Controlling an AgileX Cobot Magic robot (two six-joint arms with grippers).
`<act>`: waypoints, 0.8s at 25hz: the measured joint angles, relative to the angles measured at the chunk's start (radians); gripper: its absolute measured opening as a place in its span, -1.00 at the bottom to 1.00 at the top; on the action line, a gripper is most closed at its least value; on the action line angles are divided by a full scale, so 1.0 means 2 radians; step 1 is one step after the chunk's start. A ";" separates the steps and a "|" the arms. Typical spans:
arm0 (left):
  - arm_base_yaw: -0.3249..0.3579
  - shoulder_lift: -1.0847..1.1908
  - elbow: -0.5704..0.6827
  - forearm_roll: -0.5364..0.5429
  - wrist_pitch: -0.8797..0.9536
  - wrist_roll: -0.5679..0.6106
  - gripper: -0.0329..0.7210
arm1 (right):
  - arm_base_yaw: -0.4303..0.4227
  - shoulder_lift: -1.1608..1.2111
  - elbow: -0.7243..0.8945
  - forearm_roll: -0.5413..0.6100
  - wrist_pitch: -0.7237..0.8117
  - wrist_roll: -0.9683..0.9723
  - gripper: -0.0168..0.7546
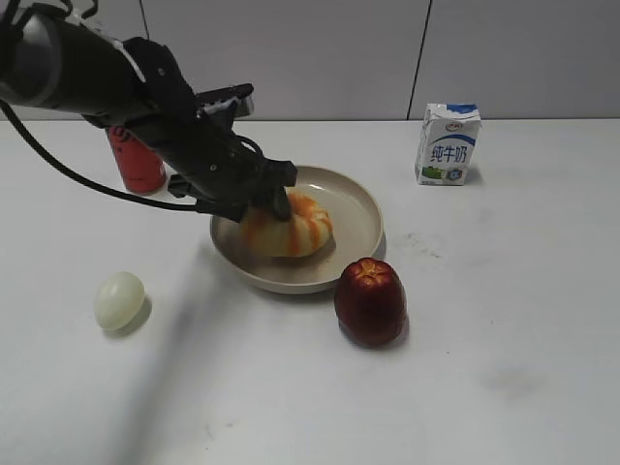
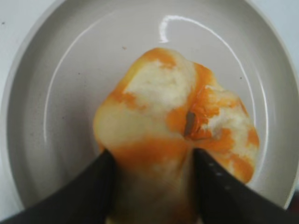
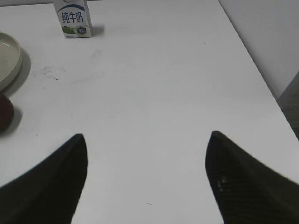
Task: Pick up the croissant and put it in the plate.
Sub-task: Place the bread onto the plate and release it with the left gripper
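The croissant, orange and cream striped, is inside the beige plate at mid table. My left gripper is opening around the croissant at its left side. In the left wrist view the croissant fills the middle, both black fingers are at its near end, and the plate lies under it. I cannot tell whether the croissant rests on the plate's floor or hangs just above it. My right gripper is open and empty over bare table; it does not show in the exterior view.
A dark red apple stands just in front of the plate's right edge. A pale egg lies front left. A red can stands behind the left arm. A milk carton stands back right and also shows in the right wrist view.
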 joint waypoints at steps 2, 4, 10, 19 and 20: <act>0.000 0.001 0.000 0.000 -0.004 0.000 0.67 | 0.000 0.000 0.000 0.000 0.000 0.000 0.58; 0.000 -0.001 -0.001 0.000 -0.002 0.000 0.74 | 0.000 0.000 0.000 0.000 0.000 0.000 0.58; 0.000 -0.035 -0.017 0.018 0.059 0.000 0.78 | 0.000 0.000 0.000 0.000 0.000 0.000 0.58; 0.010 -0.203 -0.021 0.136 0.165 -0.037 0.77 | 0.000 0.000 0.000 0.000 0.000 0.000 0.58; 0.015 -0.223 -0.021 0.159 0.181 -0.046 0.76 | 0.000 0.000 0.000 0.000 0.000 0.000 0.58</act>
